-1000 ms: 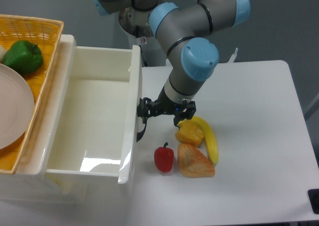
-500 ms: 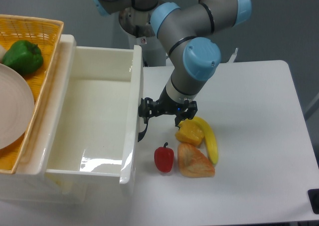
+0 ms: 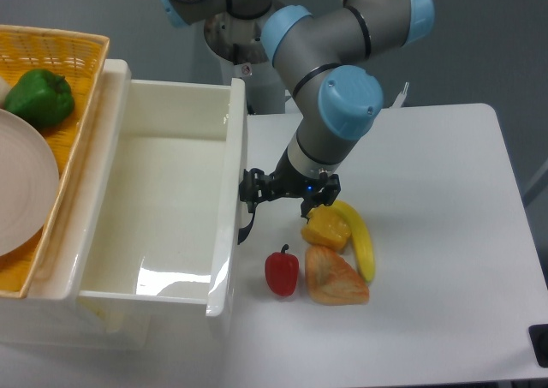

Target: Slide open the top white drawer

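claw point(image 3: 249, 193): at top white drawer point(image 3: 163, 199) handle, open, not pinching it
counter point(image 3: 428, 234): one red pepper point(image 3: 282, 271), one banana point(image 3: 360, 238), two orange-yellow items, unclear
basket point(image 3: 60, 50): one green pepper point(image 3: 38, 97), one plate point(image 3: 21, 195)

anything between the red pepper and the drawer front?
No. In the fixed camera view only bare white table separates the red pepper from the top white drawer.

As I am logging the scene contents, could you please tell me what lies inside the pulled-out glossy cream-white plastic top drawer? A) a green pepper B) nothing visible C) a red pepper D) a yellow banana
B: the glossy cream-white plastic top drawer shows only its bare white floor, with no item visible inside.
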